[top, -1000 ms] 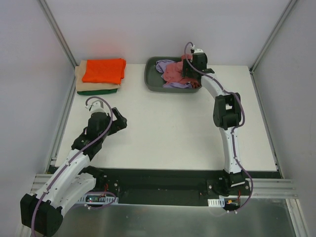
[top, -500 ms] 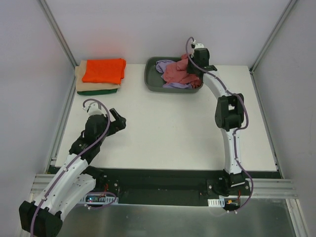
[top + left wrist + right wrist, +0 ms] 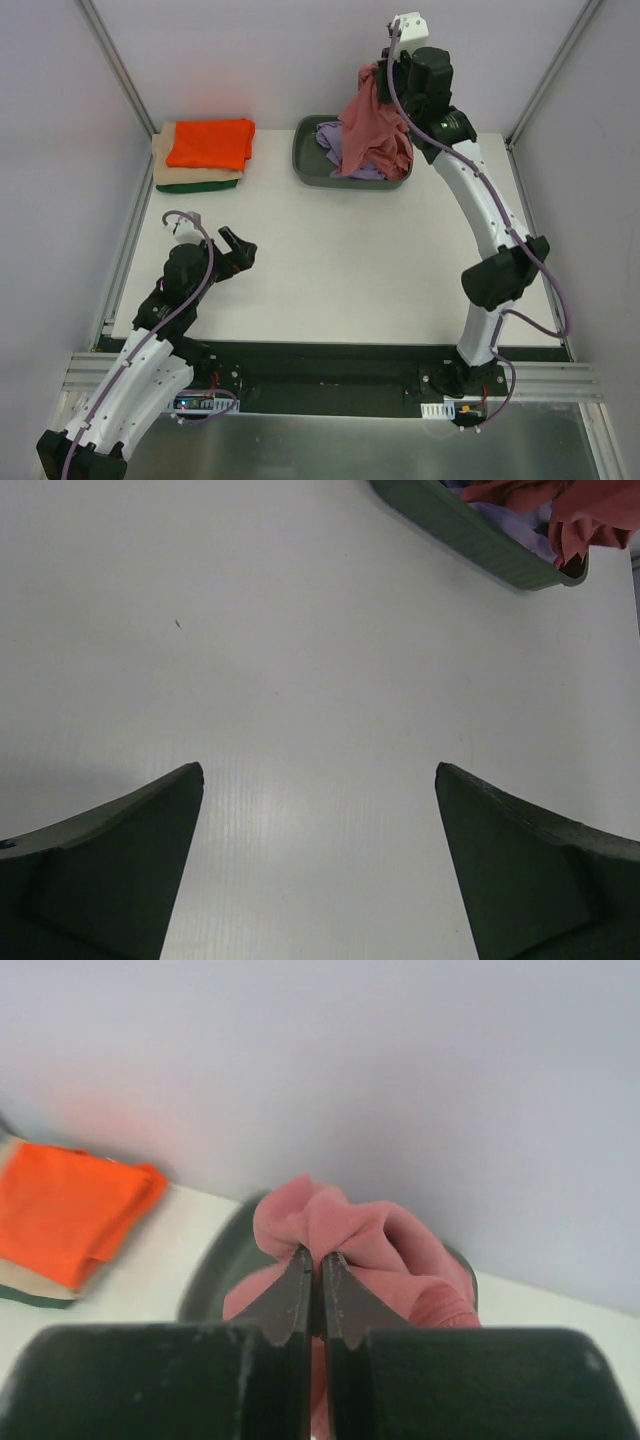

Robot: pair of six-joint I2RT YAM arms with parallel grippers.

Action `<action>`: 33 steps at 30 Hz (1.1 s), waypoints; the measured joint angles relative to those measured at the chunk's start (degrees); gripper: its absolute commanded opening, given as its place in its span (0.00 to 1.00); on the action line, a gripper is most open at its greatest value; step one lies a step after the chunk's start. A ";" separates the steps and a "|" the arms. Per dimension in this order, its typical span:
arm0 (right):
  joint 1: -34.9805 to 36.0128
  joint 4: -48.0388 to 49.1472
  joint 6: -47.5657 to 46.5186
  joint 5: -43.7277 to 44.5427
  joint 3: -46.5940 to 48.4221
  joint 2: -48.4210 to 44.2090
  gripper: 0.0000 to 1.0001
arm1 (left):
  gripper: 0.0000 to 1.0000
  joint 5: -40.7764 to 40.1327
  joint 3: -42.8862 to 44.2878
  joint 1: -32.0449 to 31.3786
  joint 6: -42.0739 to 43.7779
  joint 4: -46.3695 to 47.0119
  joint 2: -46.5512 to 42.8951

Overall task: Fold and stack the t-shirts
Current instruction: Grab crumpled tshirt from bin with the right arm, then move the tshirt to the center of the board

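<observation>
My right gripper point(image 3: 385, 75) is raised high over the dark grey tray point(image 3: 305, 160) and is shut on a dusty rose-red t-shirt point(image 3: 372, 125), which hangs down from it into the tray. In the right wrist view the rose-red t-shirt point(image 3: 345, 1225) bunches over the shut gripper point(image 3: 316, 1255). A lavender t-shirt point(image 3: 335, 135) lies in the tray under it. At the back left sits a folded stack: an orange t-shirt point(image 3: 210, 142) on a tan one point(image 3: 162, 172) on a dark green one point(image 3: 200, 187). My left gripper point(image 3: 238, 248) stands open over bare table, empty.
The tray's rim point(image 3: 470, 535) shows at the top right of the left wrist view. Metal frame posts point(image 3: 120, 70) rise at the table's back corners, and grey walls close in on both sides. The white table point(image 3: 340, 270) stretches between the two arms.
My right gripper shut on the rose-red t-shirt in the tray and lifted it high, the arm stretching up. The left arm barely moved.
</observation>
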 measured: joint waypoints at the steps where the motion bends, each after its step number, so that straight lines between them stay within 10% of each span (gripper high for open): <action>1: 1.09 0.07 -0.22 0.15 0.00 -2.21 0.01 | 0.99 0.33 -0.15 0.00 -0.04 -0.15 -0.44; 22: 24.59 -0.83 -2.75 -0.66 5.68 -16.52 0.01 | 0.99 1.70 -0.98 -0.02 -2.01 -6.93 -7.87; 30: 21.92 3.69 -4.22 11.08 -23.17 -32.72 0.03 | 0.99 -1.42 -0.98 -0.02 -4.52 -11.61 -6.97; 33: 17.16 3.21 -2.45 16.37 -40.19 -41.40 0.26 | 0.99 -2.29 -0.98 0.00 -5.03 -11.85 -4.74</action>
